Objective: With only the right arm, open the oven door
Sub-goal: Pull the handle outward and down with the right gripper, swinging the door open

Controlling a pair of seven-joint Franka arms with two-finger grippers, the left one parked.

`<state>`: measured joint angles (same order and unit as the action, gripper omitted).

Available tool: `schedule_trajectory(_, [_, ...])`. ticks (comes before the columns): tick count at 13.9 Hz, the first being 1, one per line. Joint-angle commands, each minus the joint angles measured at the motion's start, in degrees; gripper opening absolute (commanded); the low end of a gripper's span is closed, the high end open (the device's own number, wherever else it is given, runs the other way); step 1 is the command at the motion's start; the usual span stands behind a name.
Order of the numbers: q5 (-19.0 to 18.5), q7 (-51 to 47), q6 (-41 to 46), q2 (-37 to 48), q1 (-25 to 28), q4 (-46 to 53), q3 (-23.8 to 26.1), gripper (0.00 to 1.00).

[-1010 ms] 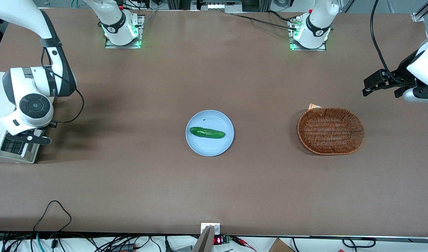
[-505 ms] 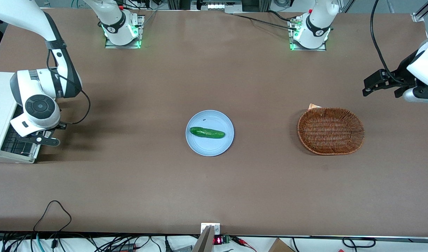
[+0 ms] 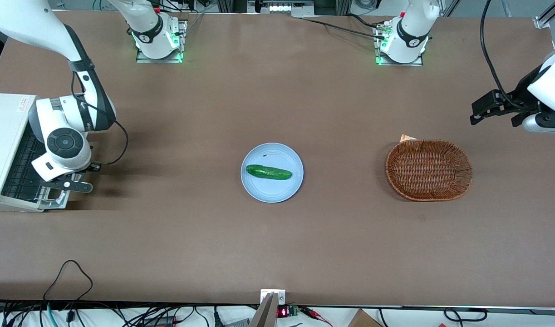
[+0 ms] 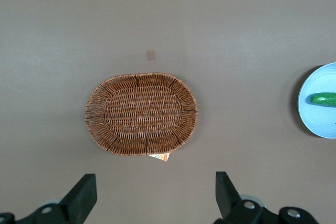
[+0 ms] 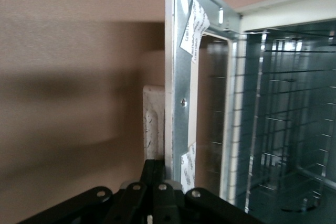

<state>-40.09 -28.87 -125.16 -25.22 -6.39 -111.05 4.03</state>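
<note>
Oven (image 3: 5,109): white box at the working arm's end of the table, mouth facing the plate (image 3: 272,190).
Door (image 3: 55,197): swung well down off the oven, rack (image 3: 25,168) exposed above it in the front view. In the wrist view the door (image 5: 176,77) frame stands clear of the cavity, wire rack (image 5: 283,119) visible through the gap.
Gripper (image 3: 73,185): at the door's free edge, low over the table, just in front of the oven. Wrist view has the fingers (image 5: 152,182) closed together on the door edge, next to the white handle (image 5: 154,129); looks like a clamp on the frame, though the contact itself is partly hidden.
Progress: mostly done, I'd say. Door is clearly open, but not obviously flat down yet.
Left: finish the swing to full open, then let go and back off.
Other: cucumber (image 3: 268,172) on the plate, basket (image 3: 429,169) toward the parked arm's end. Neither in play.
</note>
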Motion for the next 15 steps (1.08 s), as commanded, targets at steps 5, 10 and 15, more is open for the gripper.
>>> schedule_trajectory(5, [-1.84, 0.66, -1.93, -3.60, -2.14, 0.74, -2.36, 0.00])
schedule_trajectory(10, [-1.84, 0.48, -2.54, -4.40, -2.14, 0.74, -2.36, 0.00])
schedule_trajectory(15, [-1.75, 0.48, -4.56, -5.71, -2.22, 0.74, -2.36, 0.00])
